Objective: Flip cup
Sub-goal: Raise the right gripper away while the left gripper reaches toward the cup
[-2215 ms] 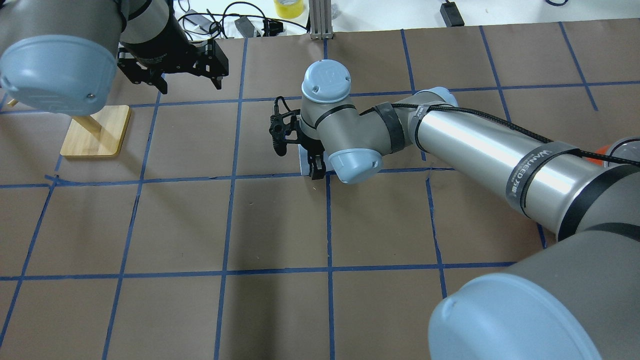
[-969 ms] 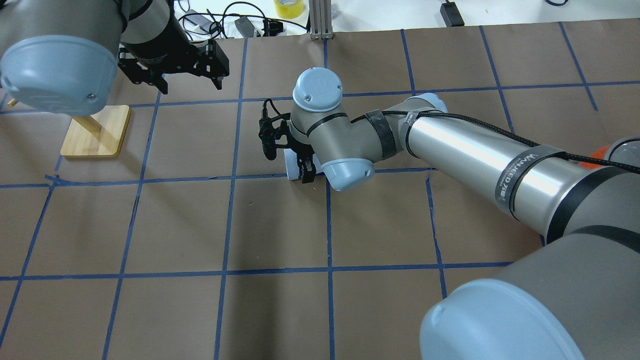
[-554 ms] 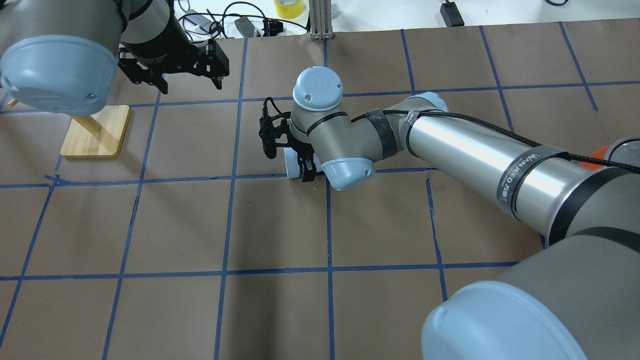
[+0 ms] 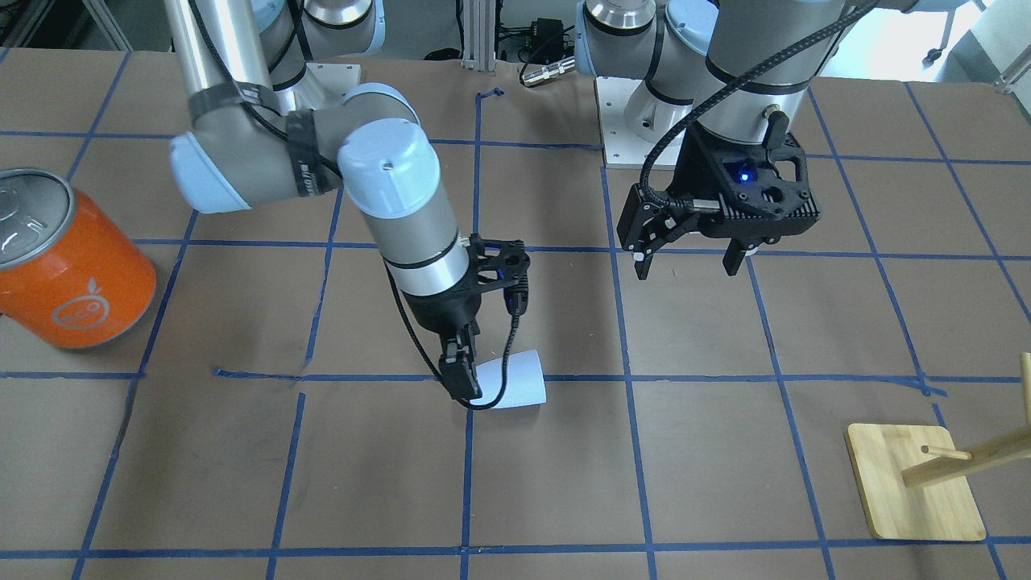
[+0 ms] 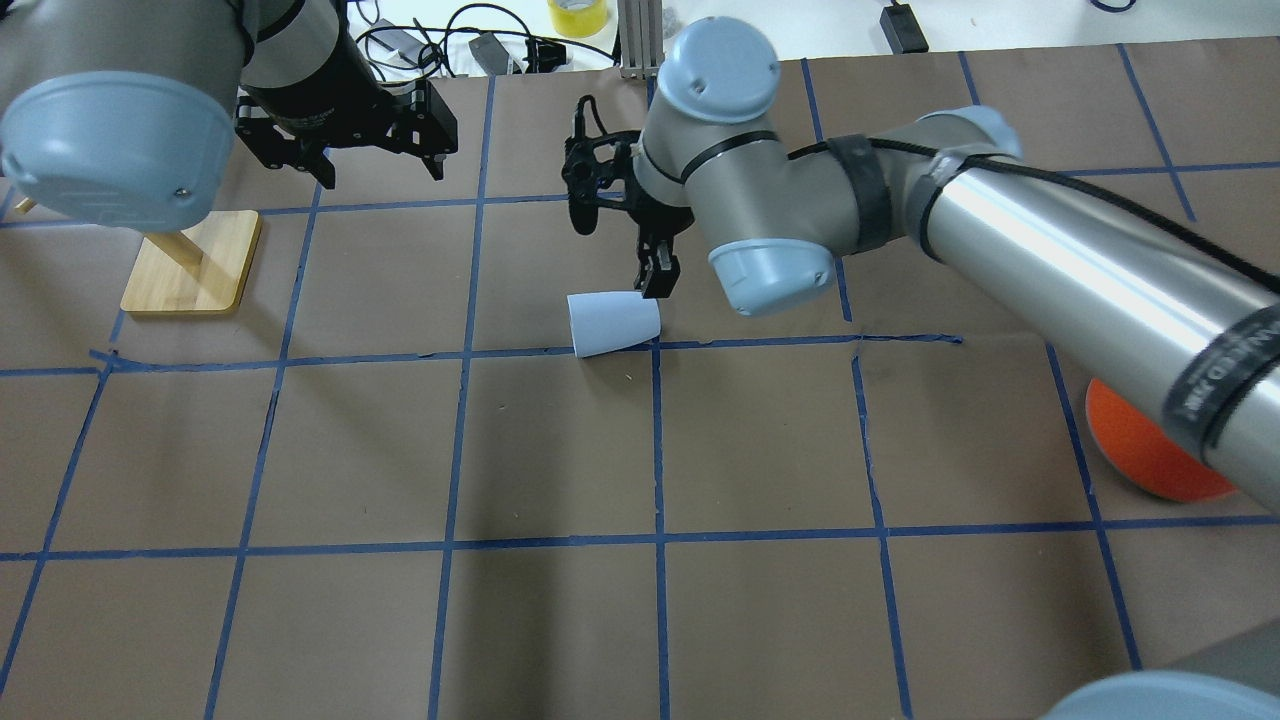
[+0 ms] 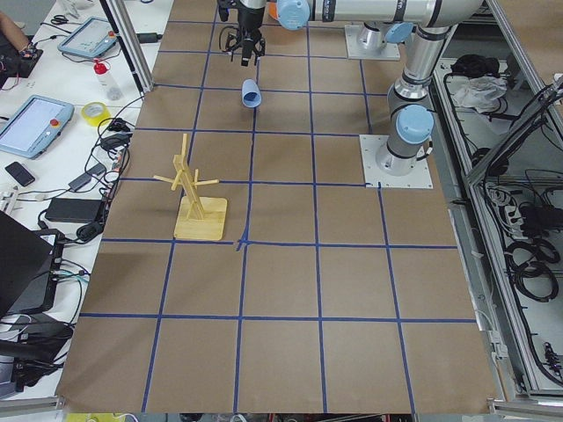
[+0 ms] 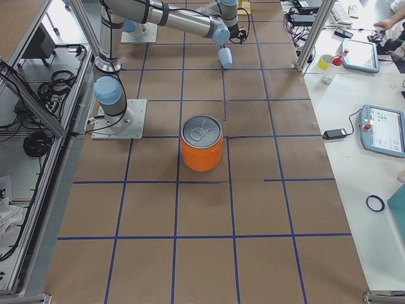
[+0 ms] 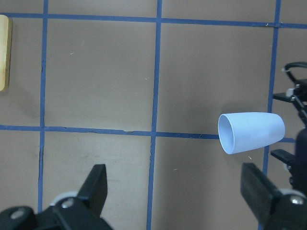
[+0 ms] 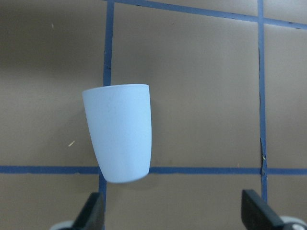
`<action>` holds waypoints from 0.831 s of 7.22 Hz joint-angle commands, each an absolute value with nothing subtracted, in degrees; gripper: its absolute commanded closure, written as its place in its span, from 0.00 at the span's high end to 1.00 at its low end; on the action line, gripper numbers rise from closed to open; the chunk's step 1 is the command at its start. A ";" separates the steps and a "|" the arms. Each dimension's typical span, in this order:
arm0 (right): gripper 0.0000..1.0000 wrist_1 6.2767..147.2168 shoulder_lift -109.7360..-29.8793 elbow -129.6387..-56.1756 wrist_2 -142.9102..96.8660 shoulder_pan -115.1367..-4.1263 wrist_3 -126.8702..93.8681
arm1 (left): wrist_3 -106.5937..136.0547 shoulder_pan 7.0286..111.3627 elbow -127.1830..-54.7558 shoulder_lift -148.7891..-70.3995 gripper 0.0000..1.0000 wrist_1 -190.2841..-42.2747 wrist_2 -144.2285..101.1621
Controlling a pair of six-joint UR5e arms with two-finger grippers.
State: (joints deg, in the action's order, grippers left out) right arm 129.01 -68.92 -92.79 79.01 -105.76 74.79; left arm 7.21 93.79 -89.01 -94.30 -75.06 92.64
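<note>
The table (image 5: 330, 640) is covered in matte brown paper divided into squares by blue tape. The side views alone show its full length.

The right arm (image 5: 1050, 260), a polished metal tube with grey joints and pale blue caps, reaches to the table's middle. The left arm (image 4: 749, 56) hangs over its own side.

The orange can (image 7: 202, 144) is a smooth cylinder. The exterior right view shows its silver lid and pull tab, while the overhead shows only an orange sliver behind the right arm.

The wooden stand (image 6: 195, 189) shows its post and slanted pegs from the exterior left. Overhead, little beyond its flat square base is visible.

The cup (image 5: 612, 324), plain, pale and tapered, lies on its side at a tape crossing. The left wrist and exterior left views look into its bluish mouth, and the right wrist view shows its narrow base pointing toward the fingers.

The right gripper (image 9: 175, 218) hovers by that base, and this view alone shows its black fingers spread wide, clear of the cup. The left gripper (image 4: 687, 266) is likewise spread, holding nothing.
</note>
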 commanded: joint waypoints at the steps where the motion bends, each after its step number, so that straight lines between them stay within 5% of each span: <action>1: 1.00 119.84 -74.68 -92.64 73.50 -97.68 73.58 | 7.21 93.69 -88.95 -94.31 1.00 -75.06 92.55; 6: 1.00 109.70 -87.35 -91.58 79.23 -89.03 44.89 | 3.25 89.91 -92.97 -101.23 1.00 -71.31 72.79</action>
State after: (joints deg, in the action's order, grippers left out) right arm 111.38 -85.21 -91.86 74.76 -89.27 53.18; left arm 3.45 90.32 -90.66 -98.59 -74.10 76.53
